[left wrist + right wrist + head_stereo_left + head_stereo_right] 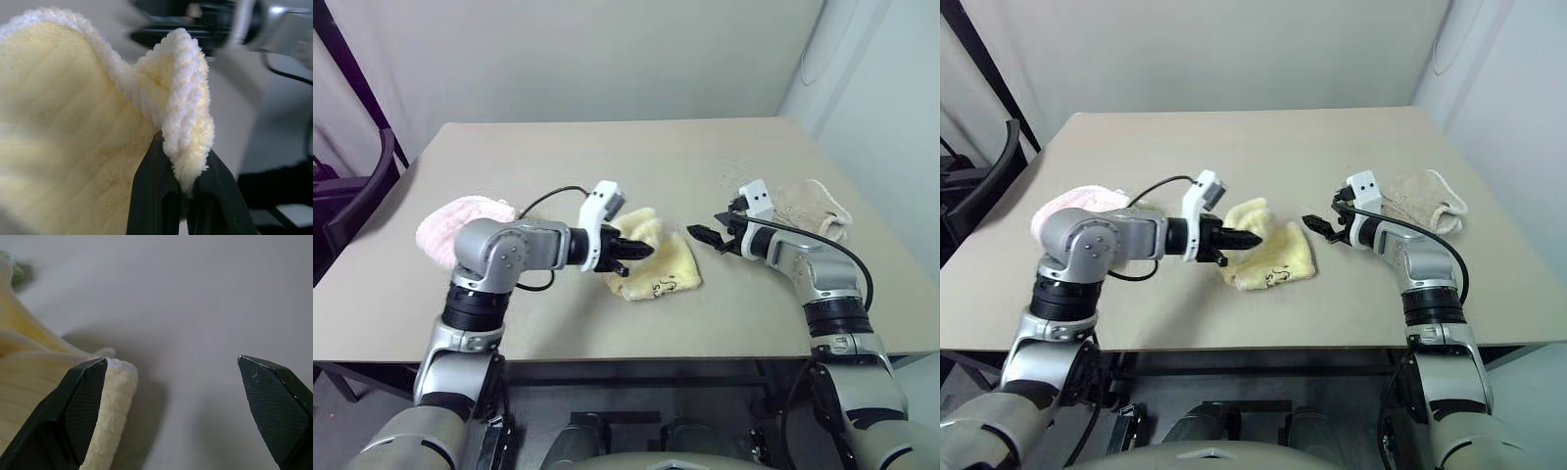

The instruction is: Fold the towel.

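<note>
Beige table (607,147) against plain pale walls, four cloths on it. Yellow towel (661,266) lies mid-table between the two arms, already partly bunched or doubled, small dark motif on the near flap. Left gripper (639,250) is clamped on a stitched edge of the towel and carries that corner lifted over the rest of the cloth; the left wrist view shows the rim pinched between the black fingers (161,196). Right gripper (705,235) hovers just beside the towel's right edge, jaws wide apart, holding nothing; one finger is close against the cloth's edge.

Risks, as I judge them: only a thin rim is pinched, so the corner could slip out mid-fold; the whole towel may drag along since nothing pins it; lifted layer may land skewed or bunched.

Count: one yellow towel, one pink towel (460,220) and one green towel far left, one tan towel (808,208) far right, two grippers.
</note>
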Tool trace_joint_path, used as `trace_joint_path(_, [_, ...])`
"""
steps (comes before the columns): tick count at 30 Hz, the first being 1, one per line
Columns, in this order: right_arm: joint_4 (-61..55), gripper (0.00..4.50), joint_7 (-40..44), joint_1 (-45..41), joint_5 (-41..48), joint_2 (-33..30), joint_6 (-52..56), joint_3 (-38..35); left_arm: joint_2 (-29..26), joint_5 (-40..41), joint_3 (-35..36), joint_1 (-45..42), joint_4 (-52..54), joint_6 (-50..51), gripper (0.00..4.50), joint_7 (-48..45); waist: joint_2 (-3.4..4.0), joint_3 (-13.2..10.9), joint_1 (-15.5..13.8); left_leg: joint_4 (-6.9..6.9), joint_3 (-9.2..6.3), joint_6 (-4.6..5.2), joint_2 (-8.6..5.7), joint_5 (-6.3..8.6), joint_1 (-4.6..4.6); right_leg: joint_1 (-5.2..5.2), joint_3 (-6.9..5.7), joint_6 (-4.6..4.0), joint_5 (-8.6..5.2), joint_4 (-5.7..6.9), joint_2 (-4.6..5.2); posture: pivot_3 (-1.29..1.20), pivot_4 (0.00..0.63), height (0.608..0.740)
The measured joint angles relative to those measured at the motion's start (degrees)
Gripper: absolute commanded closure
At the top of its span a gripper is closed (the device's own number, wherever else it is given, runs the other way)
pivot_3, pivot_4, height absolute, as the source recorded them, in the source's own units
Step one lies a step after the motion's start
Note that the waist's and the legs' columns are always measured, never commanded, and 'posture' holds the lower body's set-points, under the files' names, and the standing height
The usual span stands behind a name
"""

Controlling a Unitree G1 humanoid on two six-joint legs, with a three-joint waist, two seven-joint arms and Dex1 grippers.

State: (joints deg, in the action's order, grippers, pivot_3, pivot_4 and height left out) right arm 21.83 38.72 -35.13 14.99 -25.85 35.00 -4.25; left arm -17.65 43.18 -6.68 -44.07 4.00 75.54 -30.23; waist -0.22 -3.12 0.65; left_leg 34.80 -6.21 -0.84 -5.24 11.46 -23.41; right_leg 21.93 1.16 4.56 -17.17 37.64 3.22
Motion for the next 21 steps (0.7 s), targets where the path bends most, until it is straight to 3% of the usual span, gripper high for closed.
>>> trace_joint_path(6, [-1.1,0.00,-3.3,0.9,0.3,-0.1,0.9,-2.0,7.9,-9.0,-9.0,-2.2,-16.1,-10.9,4.48,-2.7,0.02,0.0,0.1,0.07,0.01,0.04,0.00,0.00,0.00,-0.02,0.01,0.01,0.01,0.00,0.00,0.00,0.000,0.740])
trace_joint_path(10, [-2.0,0.00,-4.0,1.9,0.3,-0.2,0.9,-2.0,8.9,-13.4,-11.3,-2.2,-21.5,-15.9,4.48,-4.8,0.03,0.0,0.2,0.01,0.01,0.04,0.02,0.00,-0.03,0.08,0.01,0.11,0.06,0.02,-0.01,0.00,0.000,0.740])
trace_joint_path(11, [-2.0,0.00,-4.2,2.1,0.3,-0.3,0.9,-2.0,8.9,-14.3,-11.7,-2.2,-22.0,-16.9,3.95,-5.4,0.03,0.0,0.2,0.00,0.01,0.04,0.02,0.00,-0.03,0.08,0.01,0.11,0.06,0.02,-0.01,0.00,0.000,0.740])
trace_joint_path(21, [-2.7,0.00,-4.6,3.0,0.0,-0.5,0.7,-2.0,9.4,-15.4,-9.5,0.0,-20.0,-17.4,0.63,-8.7,0.03,0.0,0.1,0.12,0.00,0.06,0.01,0.01,-0.06,0.06,0.01,0.13,0.07,0.07,0.00,0.00,0.000,0.740])
